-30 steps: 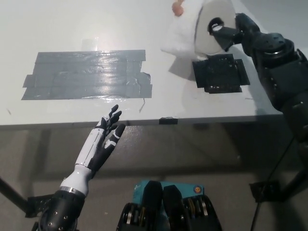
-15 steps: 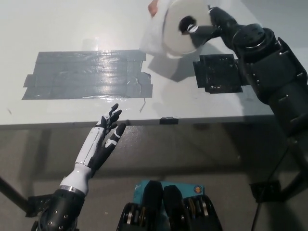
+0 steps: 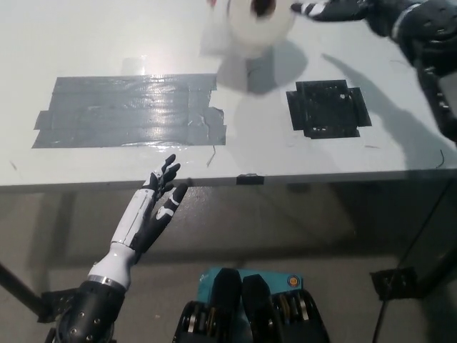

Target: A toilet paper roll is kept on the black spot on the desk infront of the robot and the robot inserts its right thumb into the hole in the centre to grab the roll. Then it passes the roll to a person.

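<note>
The white left hand (image 3: 156, 204) is resting below the desk's (image 3: 86, 43) near edge, fingers spread and holding nothing, just beneath a broad patch of grey tape (image 3: 128, 111). Right of the tape, the roll (image 3: 258, 25) is hanging in the air at the top of the frame, up and left of the black spot (image 3: 327, 108). The black right hand (image 3: 335, 10) is reaching in from the right, blurred, its tip at the roll's right edge, out of the hole; whether it is gripping cannot be told.
</note>
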